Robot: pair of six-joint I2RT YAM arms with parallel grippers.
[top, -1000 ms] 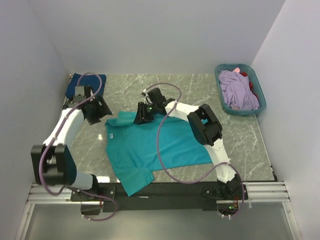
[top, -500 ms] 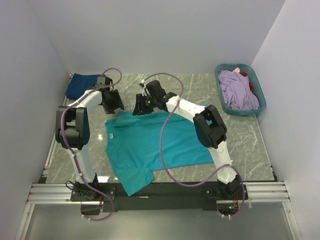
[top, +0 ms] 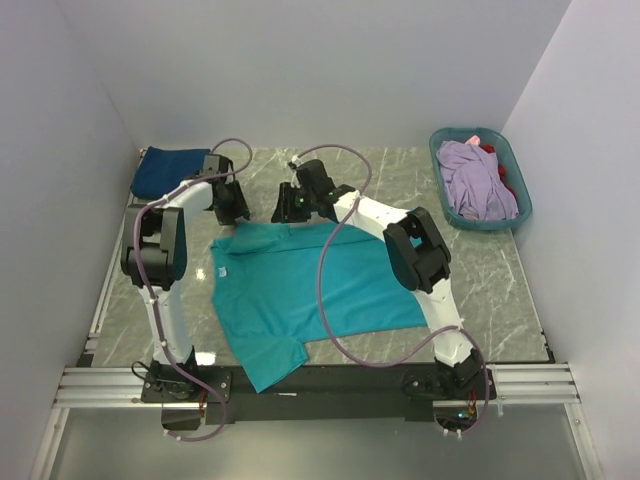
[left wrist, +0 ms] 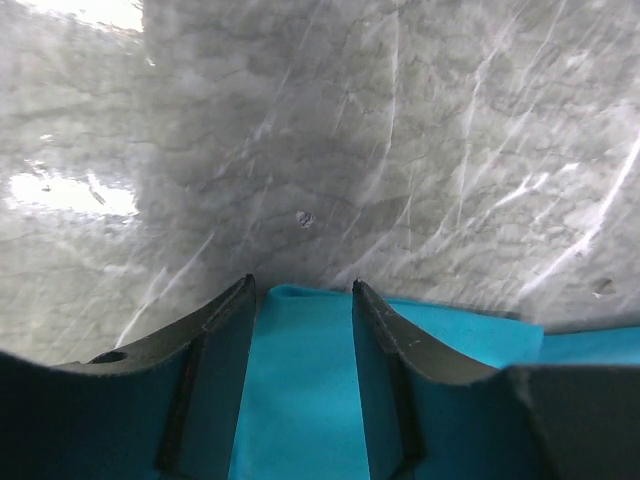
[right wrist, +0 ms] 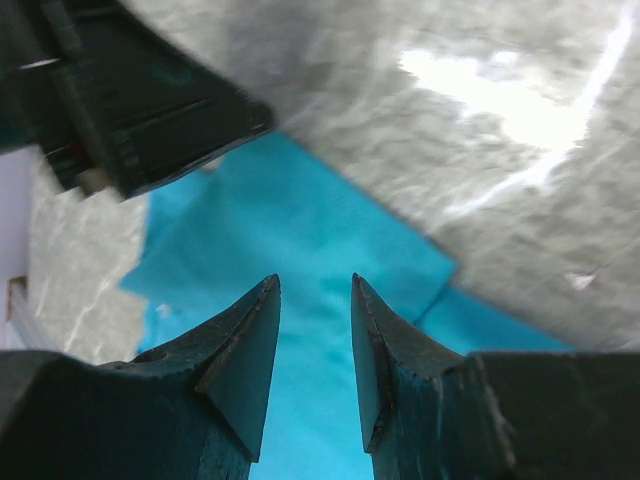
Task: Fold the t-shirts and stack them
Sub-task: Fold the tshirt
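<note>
My left arm has swung in from the worktop's left edge. The left gripper [left wrist: 303, 288] now sits over the far edge of the teal t-shirt [top: 300, 290], which lies spread mid-worktop. Its jaws are apart, as are those of the right gripper [right wrist: 315, 285] beside it. I cannot tell whether either touches the cloth.

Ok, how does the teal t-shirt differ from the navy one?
The teal t-shirt lies spread flat in the centre; the navy t-shirt is a folded bundle in the far-left corner. The teal covers far more surface than the navy. The left gripper and right gripper are at the teal's far edge, not the navy's. Both are plain.
</note>
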